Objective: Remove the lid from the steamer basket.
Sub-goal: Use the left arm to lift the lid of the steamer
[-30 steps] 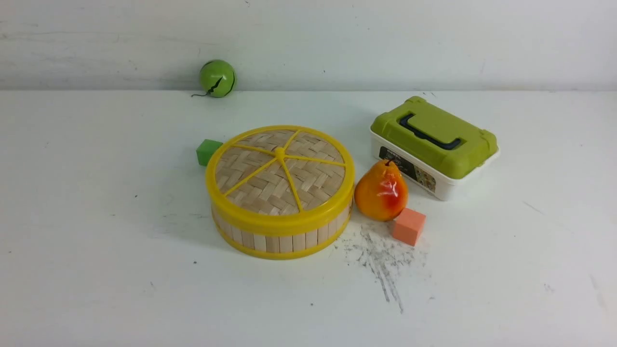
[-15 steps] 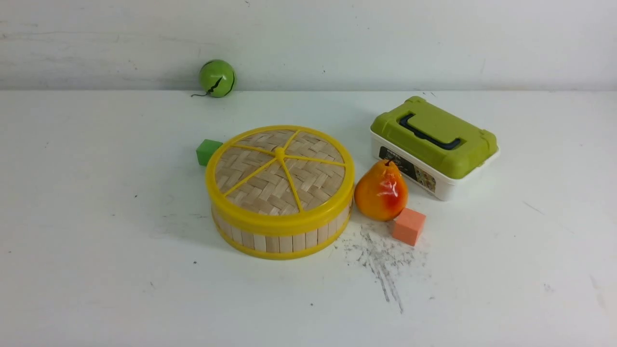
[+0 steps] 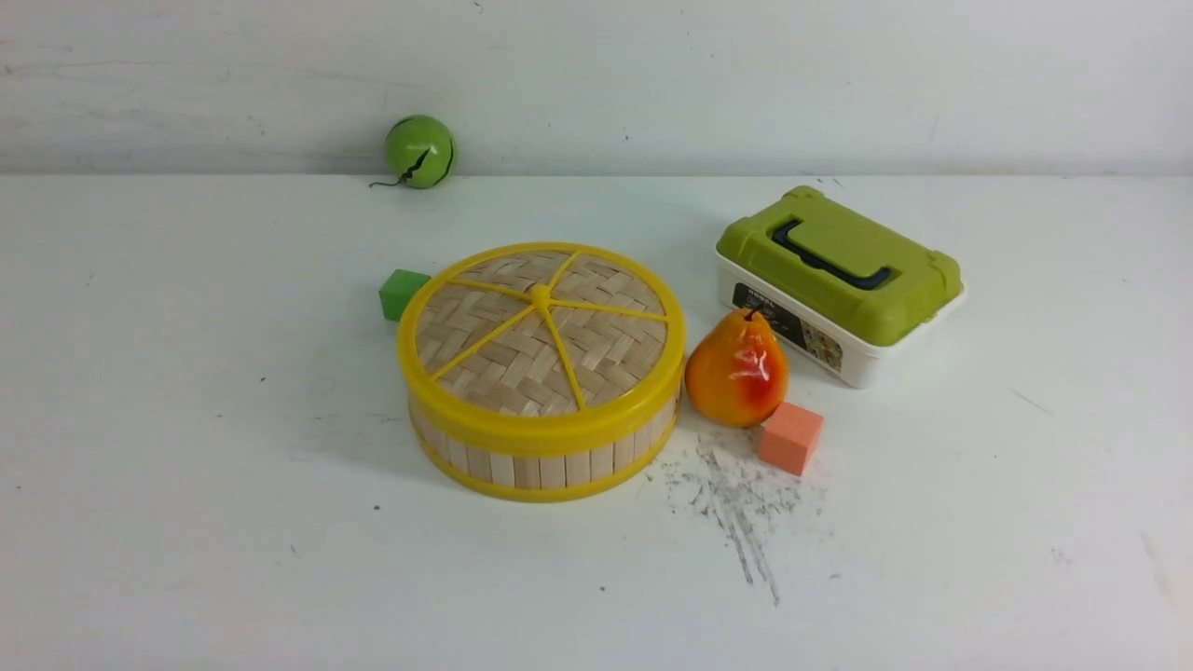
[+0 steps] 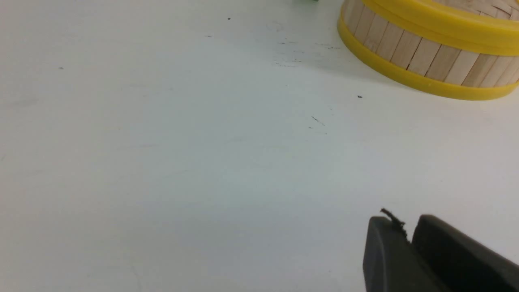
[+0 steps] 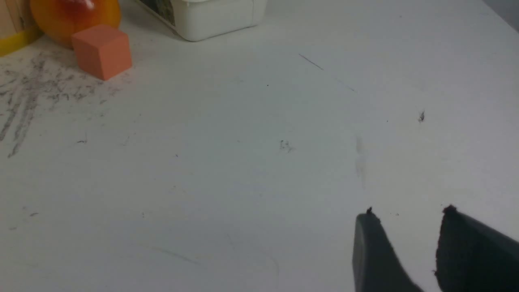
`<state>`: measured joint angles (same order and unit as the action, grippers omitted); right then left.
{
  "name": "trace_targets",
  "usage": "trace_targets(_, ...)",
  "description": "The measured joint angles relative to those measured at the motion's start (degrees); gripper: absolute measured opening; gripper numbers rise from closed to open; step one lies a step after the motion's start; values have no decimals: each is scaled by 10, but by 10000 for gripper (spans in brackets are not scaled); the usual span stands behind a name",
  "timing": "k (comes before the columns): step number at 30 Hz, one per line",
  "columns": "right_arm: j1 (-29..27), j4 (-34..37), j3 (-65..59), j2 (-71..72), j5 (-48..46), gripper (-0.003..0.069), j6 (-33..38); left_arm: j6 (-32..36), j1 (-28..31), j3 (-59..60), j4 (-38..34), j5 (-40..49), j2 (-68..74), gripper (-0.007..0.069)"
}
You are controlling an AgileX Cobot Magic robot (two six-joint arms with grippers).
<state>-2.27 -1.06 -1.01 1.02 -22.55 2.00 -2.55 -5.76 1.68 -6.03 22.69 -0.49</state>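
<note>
Left gripper (image 4: 405, 222) nearly closed, right gripper (image 5: 409, 213) slightly parted, both empty and off the lid (image 3: 522, 363), centre frame: likely light, stiff, best pinched at its rim (image 3: 545, 431).

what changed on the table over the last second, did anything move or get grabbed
Nothing visibly changed. The lid still sits on the steamer basket, and the pear and orange cube are where they were.
</note>
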Motion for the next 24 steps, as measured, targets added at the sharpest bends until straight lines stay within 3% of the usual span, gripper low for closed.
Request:
trace_targets(8,0,0,0,0,0,240,0,0,0,0,0,-31,0,93)
trace_targets(18,0,0,0,0,0,240,0,0,0,0,-2,-328,0,101)
trace_targets(24,0,0,0,0,0,240,0,0,0,0,-2,-378,0,104)
